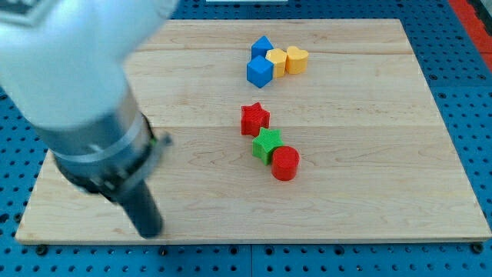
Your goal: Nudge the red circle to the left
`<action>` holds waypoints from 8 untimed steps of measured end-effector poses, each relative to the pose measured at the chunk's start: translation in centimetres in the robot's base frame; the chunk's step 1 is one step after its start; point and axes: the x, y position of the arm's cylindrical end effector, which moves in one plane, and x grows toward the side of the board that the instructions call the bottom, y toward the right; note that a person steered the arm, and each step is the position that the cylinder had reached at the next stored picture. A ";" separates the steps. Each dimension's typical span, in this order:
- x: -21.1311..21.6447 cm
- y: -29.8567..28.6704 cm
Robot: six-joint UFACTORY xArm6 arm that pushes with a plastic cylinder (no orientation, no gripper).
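Note:
The red circle (285, 163) lies right of the board's centre, touching the green star (267, 144) at its upper left. A red star (254, 118) lies just above the green star. My tip (149, 231) is at the board's lower left, far to the left of the red circle and touching no block. The blurred arm fills the view's upper left.
Near the top, two blue blocks (260, 48) (260, 71) and two yellow blocks (277, 61) (296, 59) sit in a tight cluster. The wooden board (369, 154) rests on a blue perforated surface; its bottom edge is just below my tip.

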 end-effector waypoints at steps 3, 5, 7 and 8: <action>-0.5 6.0; -0.5 2.8; -0.6 1.3; -0.6 -0.1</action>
